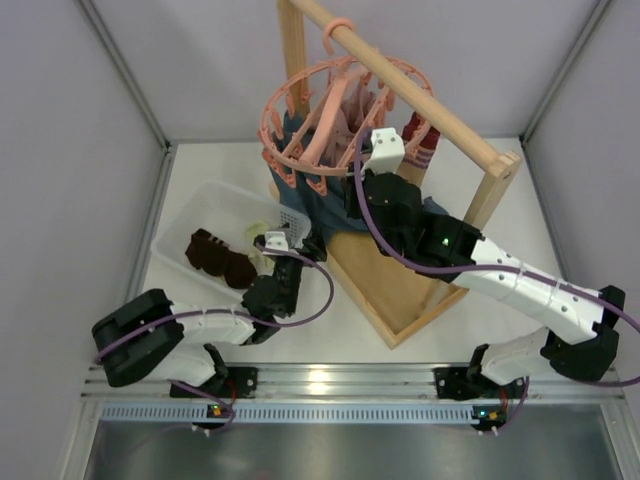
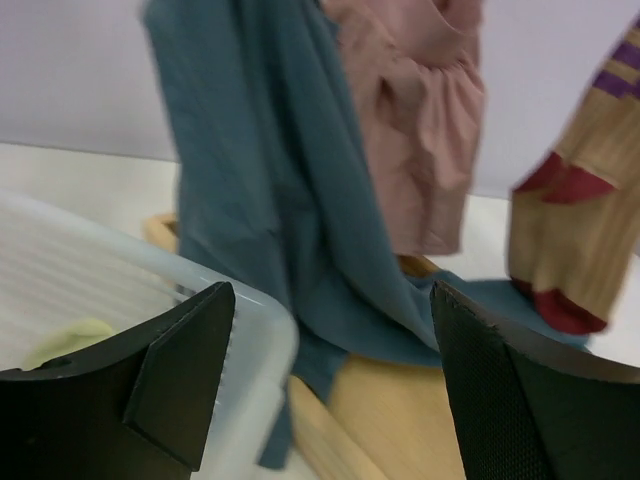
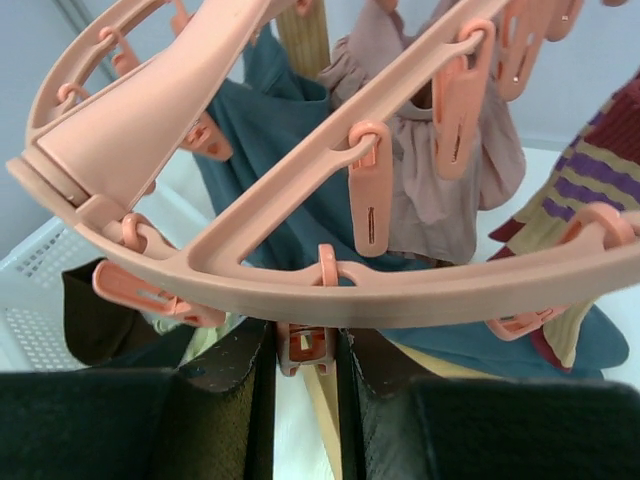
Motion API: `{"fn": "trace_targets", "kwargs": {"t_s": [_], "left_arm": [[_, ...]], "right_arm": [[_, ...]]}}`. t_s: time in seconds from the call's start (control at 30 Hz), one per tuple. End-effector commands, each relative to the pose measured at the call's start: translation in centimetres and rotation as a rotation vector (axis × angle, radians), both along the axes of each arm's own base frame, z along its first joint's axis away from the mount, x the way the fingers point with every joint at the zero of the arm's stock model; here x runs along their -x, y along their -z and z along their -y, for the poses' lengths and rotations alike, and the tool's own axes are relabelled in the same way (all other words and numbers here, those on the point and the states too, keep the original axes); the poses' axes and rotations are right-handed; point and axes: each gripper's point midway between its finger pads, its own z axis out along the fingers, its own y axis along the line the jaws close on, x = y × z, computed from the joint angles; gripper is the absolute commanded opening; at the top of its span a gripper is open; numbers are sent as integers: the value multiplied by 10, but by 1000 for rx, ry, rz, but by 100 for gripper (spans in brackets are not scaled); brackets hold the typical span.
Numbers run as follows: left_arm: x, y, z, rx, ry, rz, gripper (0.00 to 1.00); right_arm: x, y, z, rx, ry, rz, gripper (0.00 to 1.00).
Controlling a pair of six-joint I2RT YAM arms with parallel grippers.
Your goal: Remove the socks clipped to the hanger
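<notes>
Right gripper: narrow, pinching a clip peg on the hanger rim. Left gripper: wide, empty, over the basket by the left edge of the table. Striped sock: clipped.

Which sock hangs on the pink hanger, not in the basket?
The striped sock with red heel and toe, clipped to the hanger; the dark brown sock and cream sock lie in the basket.
</notes>
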Motion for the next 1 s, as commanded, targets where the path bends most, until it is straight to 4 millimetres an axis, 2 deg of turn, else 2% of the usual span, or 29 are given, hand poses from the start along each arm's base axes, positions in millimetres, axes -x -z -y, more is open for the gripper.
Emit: {"fn": "trace_targets", "kwargs": {"t_s": [0.0, 0.03, 0.2, 0.33, 0.37, 0.4, 0.57, 0.63, 0.67, 0.73, 0.77, 0.8, 0.87, 0.9, 0.93, 0.97], "left_arm": [[11, -46, 41, 293, 241, 138, 81], [10, -42, 46, 293, 253, 129, 80], [11, -41, 45, 319, 258, 120, 78], [10, -38, 38, 321, 226, 111, 78], [9, -38, 37, 318, 221, 110, 78], [9, -37, 38, 310, 220, 106, 78], [4, -31, 41, 290, 203, 78, 78], [0, -26, 37, 286, 160, 59, 78], [-2, -24, 34, 278, 136, 49, 79], [-6, -14, 21, 264, 53, 10, 80], [-7, -11, 17, 257, 29, -2, 80], [-7, -8, 12, 240, 5, -19, 80], [-7, -7, 5, 211, -36, -36, 81], [-8, -8, 2, 199, -54, -46, 81], [-10, 6, 0, 123, -80, -98, 83], [-14, 2, -5, 141, -136, -123, 84]], "right_arm": [[3, -7, -20, -17, -76, -22, 0], [4, -10, -24, -13, -96, -27, 0], [3, 5, -53, 63, -185, -69, 7], [7, 14, -64, 94, -245, -92, 19], [8, 14, -64, 93, -250, -93, 22], [9, 15, -63, 89, -251, -92, 30], [16, 18, -52, 85, -257, -98, 48], [20, 23, -48, 85, -265, -105, 55], [24, 16, -42, 63, -268, -95, 57], [29, 21, -38, 53, -275, -107, 64], [34, 15, -32, 34, -282, -100, 67], [38, 22, -32, 38, -302, -113, 71], [45, 19, -25, 7, -316, -117, 74], [48, 26, -24, 14, -325, -132, 75], [54, 24, -21, -9, -343, -139, 75], [58, 26, -20, -14, -353, -145, 75]]}}
